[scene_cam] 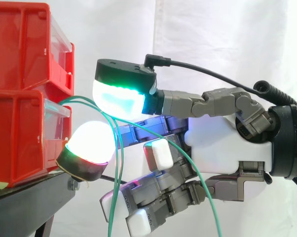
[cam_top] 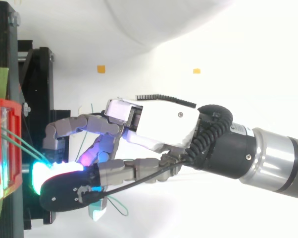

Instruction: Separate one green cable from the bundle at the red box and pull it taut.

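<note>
White curtain (scene_cam: 222, 34) hanging behind, glossy red plastic bins (scene_cam: 20, 133) sitting on a black stand (scene_cam: 30, 202) at 9 o'clock. Thin green cables (scene_cam: 116, 182) are looping out past the hand (scene_cam: 227, 143). Can't tell if it's gripping one.

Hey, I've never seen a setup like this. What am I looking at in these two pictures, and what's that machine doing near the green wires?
It is a robot arm ending in a mechanical hand; the glow on it is the hand's own. One picture is taken from the side, level with the work, the other from above looking down; both show the same scene. In the side view, red bins are stacked on a black stand before a white curtain. Thin green cables lead from the bins' front and hang down past the hand, which reaches right up to them. Whether it actually grips one, I cannot tell.
</note>
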Controlling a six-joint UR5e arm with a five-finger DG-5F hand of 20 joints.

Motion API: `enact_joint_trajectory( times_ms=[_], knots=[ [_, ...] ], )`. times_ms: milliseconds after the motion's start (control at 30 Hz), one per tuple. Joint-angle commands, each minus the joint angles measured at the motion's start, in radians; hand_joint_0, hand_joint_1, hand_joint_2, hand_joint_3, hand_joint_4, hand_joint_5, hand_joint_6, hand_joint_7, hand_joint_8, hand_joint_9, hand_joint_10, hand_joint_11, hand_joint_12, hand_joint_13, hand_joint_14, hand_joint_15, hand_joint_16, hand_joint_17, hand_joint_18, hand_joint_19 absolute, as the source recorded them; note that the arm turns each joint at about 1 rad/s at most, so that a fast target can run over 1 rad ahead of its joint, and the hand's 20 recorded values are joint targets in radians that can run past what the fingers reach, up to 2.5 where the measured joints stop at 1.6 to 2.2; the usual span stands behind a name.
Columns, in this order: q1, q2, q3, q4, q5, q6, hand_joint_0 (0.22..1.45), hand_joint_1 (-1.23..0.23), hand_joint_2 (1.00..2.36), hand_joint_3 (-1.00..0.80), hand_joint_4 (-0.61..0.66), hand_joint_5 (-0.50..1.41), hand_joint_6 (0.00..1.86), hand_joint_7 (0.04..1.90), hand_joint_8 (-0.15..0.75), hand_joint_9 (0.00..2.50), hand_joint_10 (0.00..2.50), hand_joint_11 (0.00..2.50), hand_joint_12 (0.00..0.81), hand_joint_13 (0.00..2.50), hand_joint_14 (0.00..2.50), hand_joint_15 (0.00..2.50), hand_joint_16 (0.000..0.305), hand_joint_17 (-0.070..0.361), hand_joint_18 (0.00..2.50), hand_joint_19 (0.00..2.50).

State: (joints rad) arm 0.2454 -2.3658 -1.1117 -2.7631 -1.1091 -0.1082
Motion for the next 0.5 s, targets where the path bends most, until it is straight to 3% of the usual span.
enact_joint_trajectory(
  times_ms=[0, 467],
  knots=[
    [0.0, 0.0, 0.0, 0.0, 0.0, -0.001, 0.68, -0.54, 1.02, -0.28, 0.2, 0.1, 0.51, 1.24, 0.231, 1.65, 0.01, 0.23, 0.328, 1.13, 0.01, 0.38, 0.076, 0.172, 1.01, 0.37],
    [0.0, 0.0, 0.001, -0.003, 0.0, 0.004, 0.69, -0.63, 1.02, -0.18, 0.22, 0.1, 0.51, 1.24, 0.244, 1.69, 0.01, 0.26, 0.314, 1.16, 0.01, 0.39, 0.074, 0.167, 1.01, 0.38]
  ],
)
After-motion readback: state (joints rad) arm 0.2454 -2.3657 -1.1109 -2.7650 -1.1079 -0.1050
